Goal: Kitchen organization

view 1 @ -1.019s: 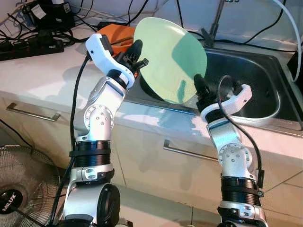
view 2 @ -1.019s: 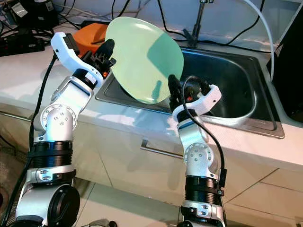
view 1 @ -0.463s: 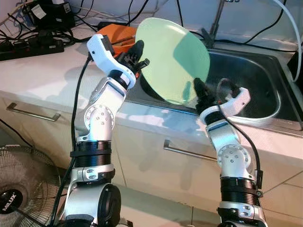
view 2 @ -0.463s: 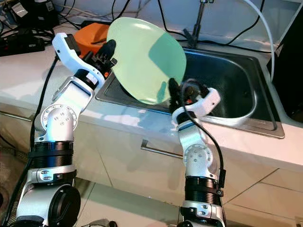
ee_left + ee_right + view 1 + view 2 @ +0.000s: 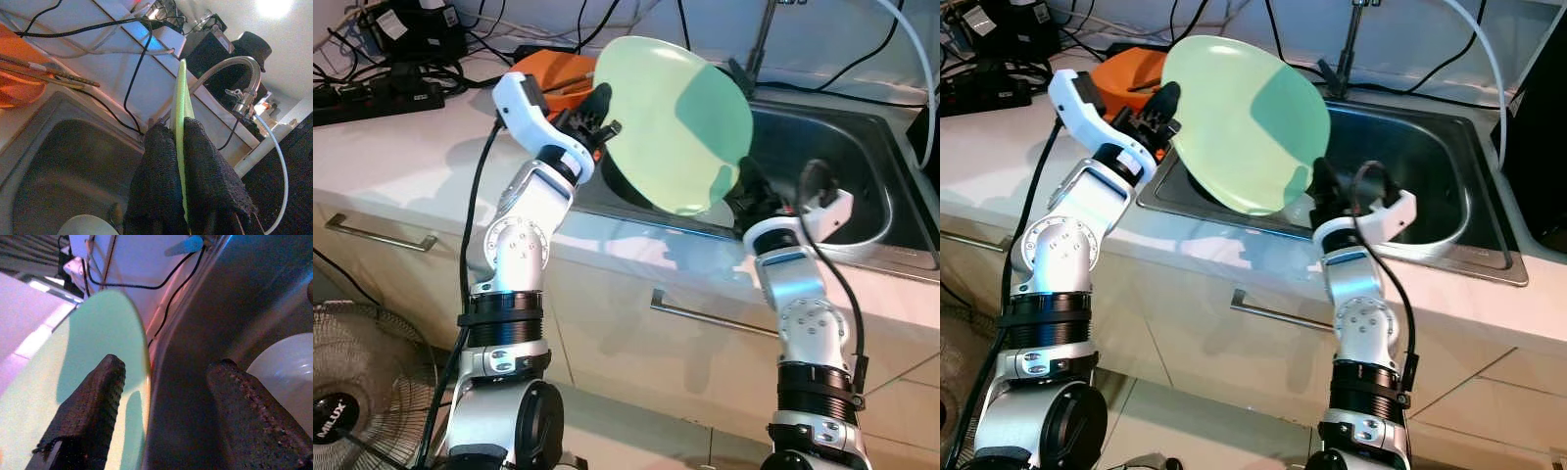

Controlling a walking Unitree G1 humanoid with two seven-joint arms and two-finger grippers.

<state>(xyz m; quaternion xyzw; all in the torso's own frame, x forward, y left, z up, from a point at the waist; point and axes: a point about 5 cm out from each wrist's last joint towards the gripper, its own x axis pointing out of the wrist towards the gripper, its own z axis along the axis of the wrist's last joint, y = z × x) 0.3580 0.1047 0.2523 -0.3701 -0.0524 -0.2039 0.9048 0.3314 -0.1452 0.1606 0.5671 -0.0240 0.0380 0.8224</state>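
A large light-green plate is held tilted on edge above the left end of the steel sink. My left gripper is shut on the plate's left rim; the left wrist view has its two black fingers pinching the thin green edge. My right gripper is open at the plate's lower right rim. In the right wrist view the plate's rim lies between the spread fingers, which do not close on it. A white bowl lies in the sink below.
An orange container holding chopsticks sits on the counter behind the left arm. Power strips and cables crowd the back left. The faucet rises behind the sink. A fan stands on the floor at lower left.
My right gripper has moved right and slightly down to the plate's lower right rim. The plate and the left gripper have hardly moved.
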